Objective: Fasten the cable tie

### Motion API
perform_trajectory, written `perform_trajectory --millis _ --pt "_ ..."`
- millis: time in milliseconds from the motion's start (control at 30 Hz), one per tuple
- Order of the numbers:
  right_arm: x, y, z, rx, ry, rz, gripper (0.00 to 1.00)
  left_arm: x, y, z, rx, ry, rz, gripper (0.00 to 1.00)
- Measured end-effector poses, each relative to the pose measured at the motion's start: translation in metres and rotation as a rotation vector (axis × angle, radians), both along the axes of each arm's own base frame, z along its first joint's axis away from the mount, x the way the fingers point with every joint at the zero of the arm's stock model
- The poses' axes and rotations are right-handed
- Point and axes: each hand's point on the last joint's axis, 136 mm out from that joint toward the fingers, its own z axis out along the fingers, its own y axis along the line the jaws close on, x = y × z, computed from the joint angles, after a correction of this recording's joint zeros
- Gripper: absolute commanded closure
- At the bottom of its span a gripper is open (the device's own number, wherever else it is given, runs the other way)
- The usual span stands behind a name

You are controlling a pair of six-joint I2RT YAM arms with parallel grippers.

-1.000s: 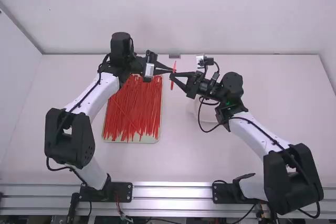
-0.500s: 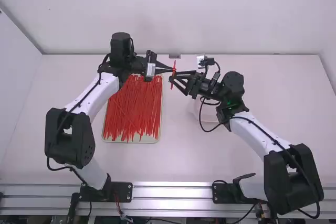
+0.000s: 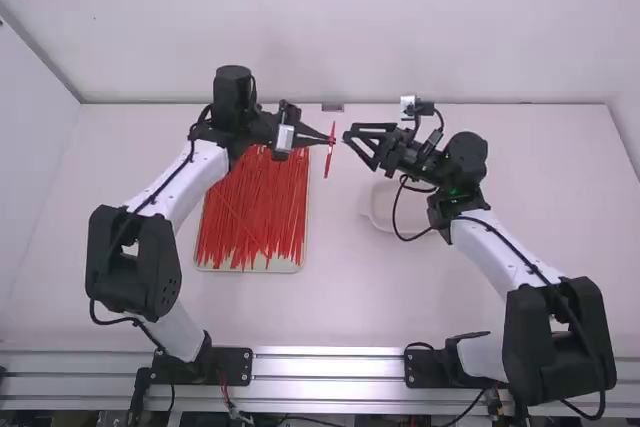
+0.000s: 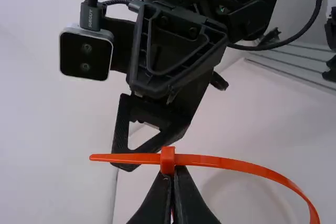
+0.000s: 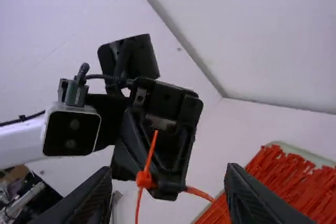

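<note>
A red cable tie (image 3: 329,150) hangs above the table's far middle, and my left gripper (image 3: 326,136) is shut on its head (image 4: 167,159). A short end sticks out one side of the head. The long strap (image 4: 252,170) curves away on the other side. My right gripper (image 3: 349,137) faces it from the right, a small gap away, open with nothing between its fingers (image 5: 92,202). From the right wrist, the left gripper (image 5: 157,145) is straight ahead with the tie (image 5: 144,179) in it.
A beige tray (image 3: 289,266) with a pile of many red cable ties (image 3: 256,207) lies under the left arm. A white bowl (image 3: 378,210) sits on the table below the right gripper. The table's right half and front are bare.
My right gripper has drawn back to the right and slightly up, away from the tie it was close against. The left gripper has held still with the tie.
</note>
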Motion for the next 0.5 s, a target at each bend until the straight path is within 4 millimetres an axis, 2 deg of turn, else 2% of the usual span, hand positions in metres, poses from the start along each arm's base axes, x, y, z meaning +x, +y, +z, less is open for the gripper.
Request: perform_trajectory --millis 233,500 --pt "-0.007 0.009 0.003 0.004 -0.014 0.028 0.50 -0.005 -0.005 0.000 -0.002 0.007 -0.023 0.98" --pt "-0.007 0.010 0.003 0.005 -0.011 0.030 0.56 -0.012 -0.014 0.000 -0.002 0.007 -0.049 0.98"
